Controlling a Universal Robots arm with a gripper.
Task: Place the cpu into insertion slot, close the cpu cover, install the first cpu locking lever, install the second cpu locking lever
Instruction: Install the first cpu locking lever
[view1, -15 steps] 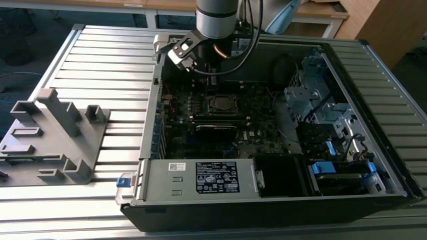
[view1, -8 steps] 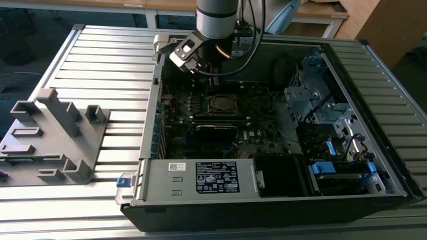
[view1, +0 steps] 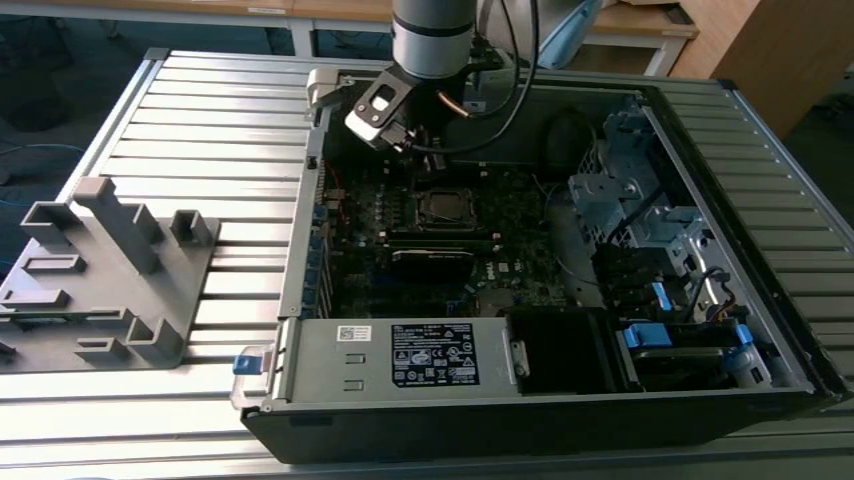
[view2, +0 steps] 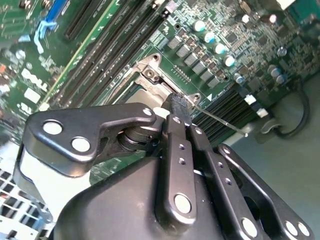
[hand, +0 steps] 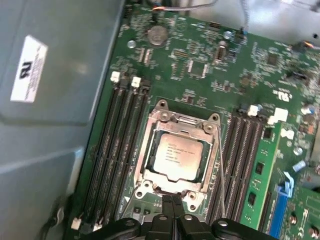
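The cpu (hand: 177, 156) is a flat square chip, dull grey on top with a few lines of small dark print (too fine to make out). It lies in the insertion slot (view1: 442, 207) of the green motherboard (hand: 200, 65), framed by the silvery cpu cover (hand: 182, 121). The fingers (hand: 168, 205) are pressed together at the socket's edge. A white printed label (hand: 28, 68) sits on the case wall.

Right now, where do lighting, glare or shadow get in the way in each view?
Exterior view: the motherboard sits in deep shadow, while the slatted table is brightly lit. First wrist view: even light, mild glare on the cpu. Second wrist view: the dark gripper covers much of the insertion slot; capacitor tops glint.
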